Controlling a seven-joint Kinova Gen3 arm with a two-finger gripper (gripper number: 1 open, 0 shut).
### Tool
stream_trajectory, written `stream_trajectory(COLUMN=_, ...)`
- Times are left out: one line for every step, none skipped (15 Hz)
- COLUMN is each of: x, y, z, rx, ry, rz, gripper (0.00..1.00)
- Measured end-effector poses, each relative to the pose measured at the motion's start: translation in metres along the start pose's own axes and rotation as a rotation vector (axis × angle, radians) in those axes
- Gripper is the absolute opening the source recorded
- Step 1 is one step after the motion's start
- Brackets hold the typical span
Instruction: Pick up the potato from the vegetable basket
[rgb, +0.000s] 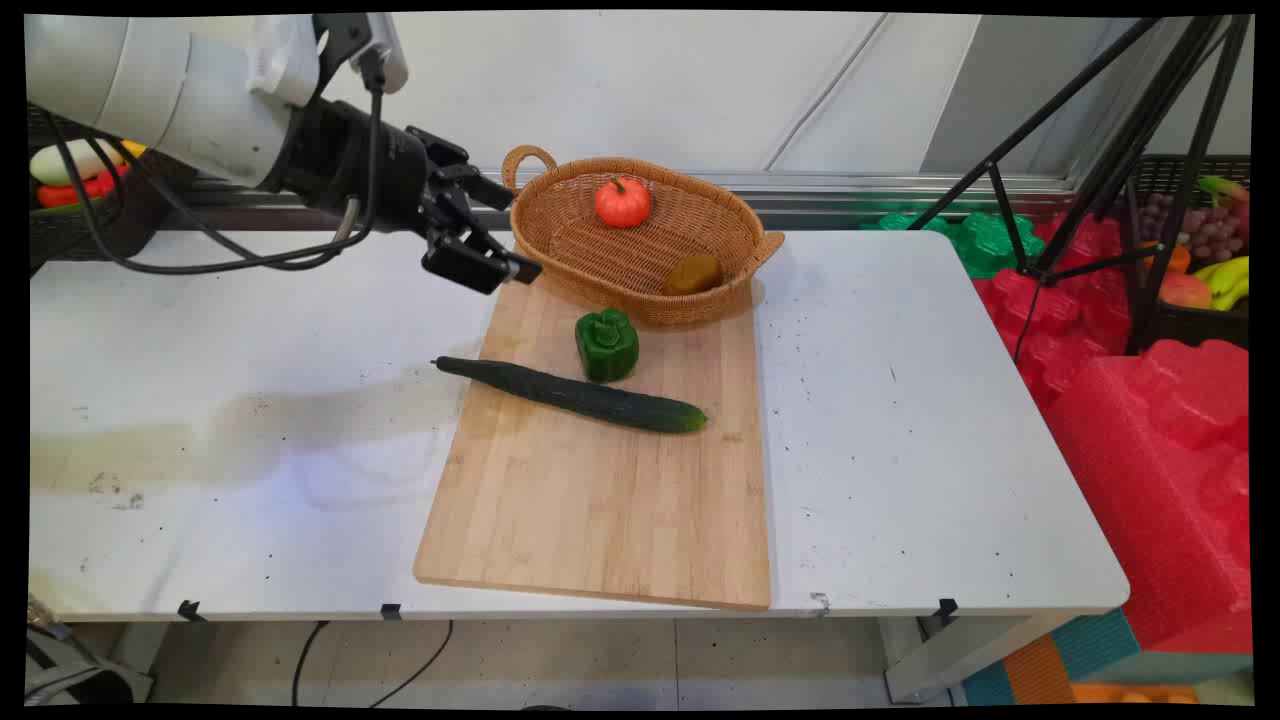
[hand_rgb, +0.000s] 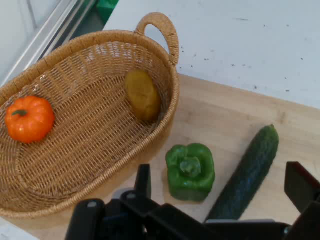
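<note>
Green pepper (rgb: 606, 345) stands on the far part of the wooden board (rgb: 600, 510), just near of the wicker basket (rgb: 640, 300) and just far of the cucumber (rgb: 575, 395), which lies slantwise with its thin end past the board's left edge. The gripper (rgb: 520, 232) hovers above the board's far left corner, beside the basket's left end, its jaws spread wide and holding nothing. In the basket lie a small orange pumpkin (rgb: 622, 201) and a brown potato (rgb: 694, 274), well apart.
</note>
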Motion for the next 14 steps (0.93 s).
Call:
stream_trajectory(x=0.002, y=-0.001, z=0.001, rx=0.007, ry=0.001, rz=-0.009, gripper=1.0)
stream_trajectory(x=0.005, y=-0.002, z=0.003, rx=0.015, ry=0.001, rz=-0.018, gripper=1.0)
stream_trajectory(x=0.008, y=-0.003, z=0.005, rx=0.022, ry=0.001, rz=-0.027, gripper=1.0)
stream_trajectory(x=0.012, y=-0.005, z=0.009, rx=0.032, ry=-0.001, rz=-0.038, gripper=1.0)
stream_trajectory(x=0.018, y=-0.007, z=0.016, rx=0.042, ry=-0.004, rz=-0.051, gripper=1.0)
stream_trajectory(x=0.022, y=-0.008, z=0.023, rx=0.05, ry=-0.009, rz=-0.06, gripper=1.0)
stream_trajectory(x=0.026, y=-0.01, z=0.029, rx=0.057, ry=-0.013, rz=-0.069, gripper=1.0)
stream_trajectory(x=0.032, y=-0.013, z=0.04, rx=0.066, ry=-0.019, rz=-0.081, gripper=1.0)
stream_trajectory(x=0.036, y=-0.016, z=0.049, rx=0.075, ry=-0.025, rz=-0.091, gripper=1.0)
stream_trajectory(x=0.043, y=-0.021, z=0.066, rx=0.09, ry=-0.039, rz=-0.104, gripper=1.0)
stream_trajectory(x=0.047, y=-0.024, z=0.077, rx=0.096, ry=-0.05, rz=-0.108, gripper=1.0)
stream_trajectory(x=0.051, y=-0.028, z=0.09, rx=0.103, ry=-0.063, rz=-0.112, gripper=1.0)
stream_trajectory(x=0.055, y=-0.031, z=0.102, rx=0.108, ry=-0.076, rz=-0.115, gripper=1.0)
stream_trajectory(x=0.058, y=-0.035, z=0.116, rx=0.112, ry=-0.092, rz=-0.118, gripper=1.0)
